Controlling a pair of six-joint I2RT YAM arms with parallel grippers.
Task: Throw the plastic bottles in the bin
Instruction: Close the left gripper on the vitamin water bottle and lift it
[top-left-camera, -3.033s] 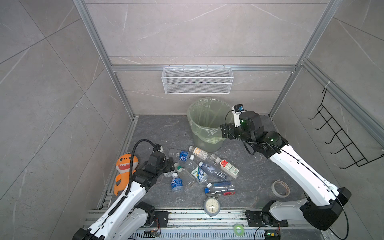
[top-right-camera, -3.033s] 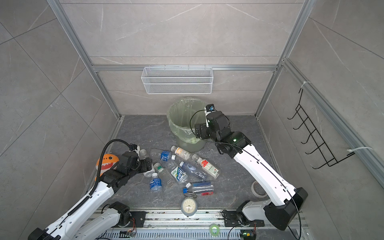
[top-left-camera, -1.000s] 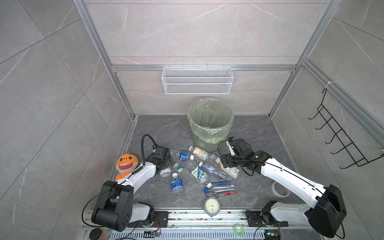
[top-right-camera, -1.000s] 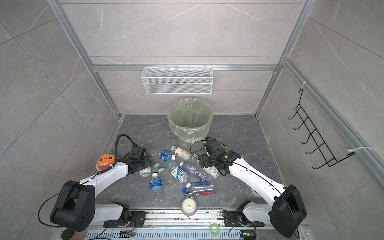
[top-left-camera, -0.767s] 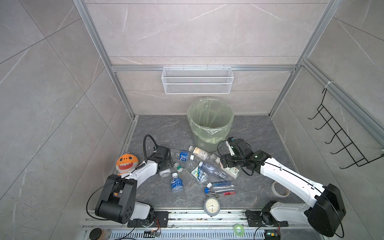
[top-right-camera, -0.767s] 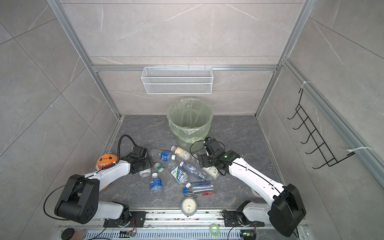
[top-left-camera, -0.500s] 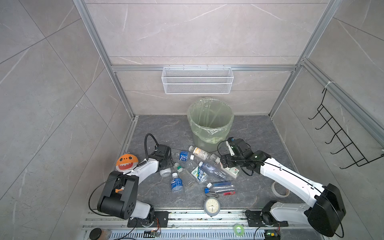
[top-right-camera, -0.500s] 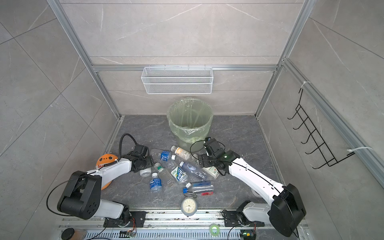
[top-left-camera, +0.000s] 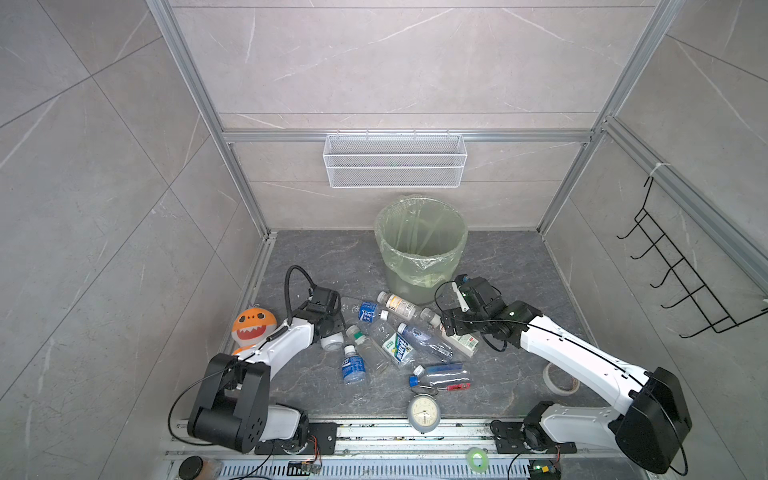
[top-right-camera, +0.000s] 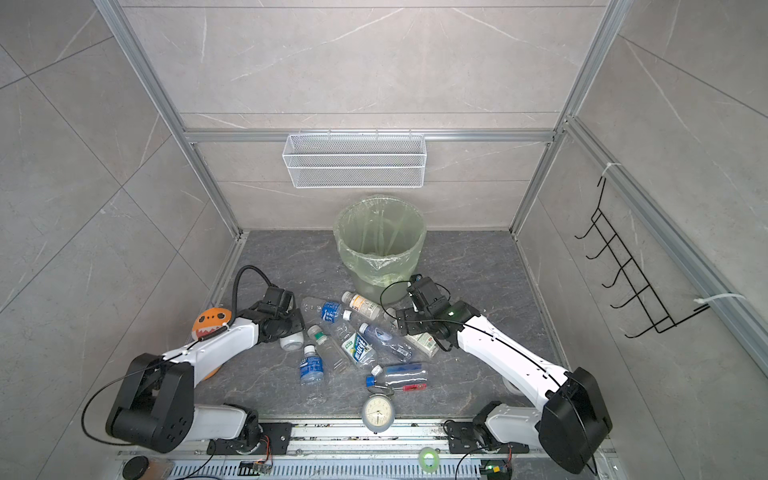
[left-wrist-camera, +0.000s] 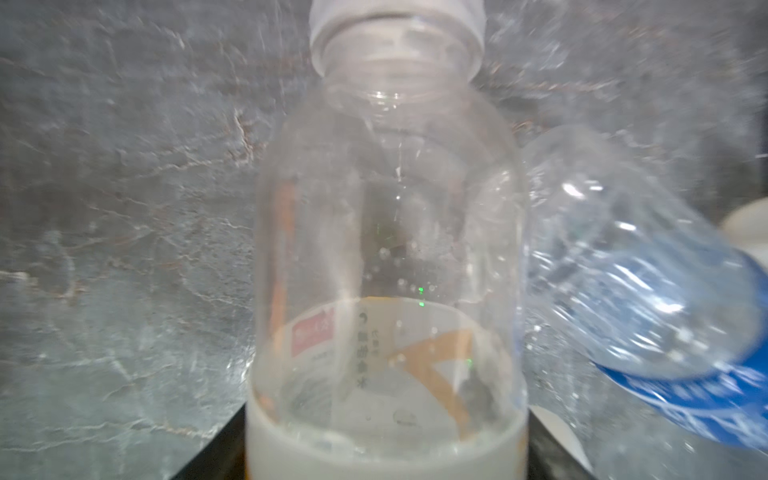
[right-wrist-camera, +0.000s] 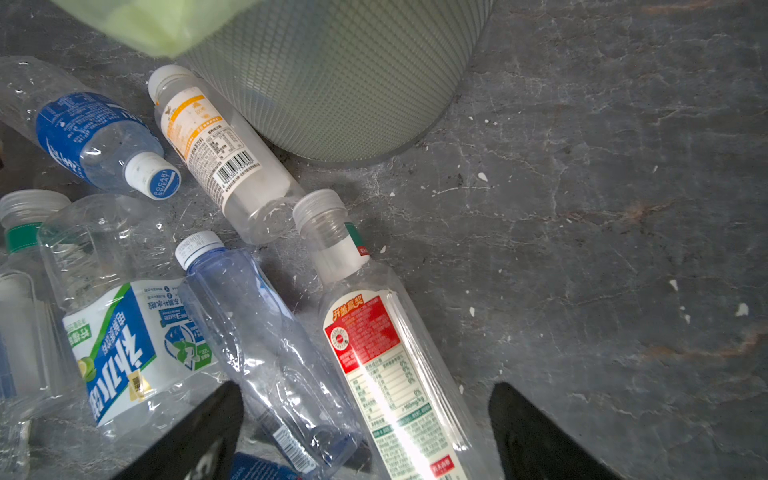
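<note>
left claw closed on one bottle, right claw open over another, bin behind the pile.

my left claw sits low over the bench, next to the orange toy. in the left wrist view its jaws lie against both sides of the white-label bottle, which lies on the bench at the left edge of the bottles, cap pointing away from the wrist. my right claw stands wide open and grips nothing. its jaws flank the lower part of the red-label bottle, with a blue bottle partly between them too. the red-label bottle lies at the right edge of the pile, cap toward the bin. the bin stands upright just behind the pile, bag folded over its rim.
</note>
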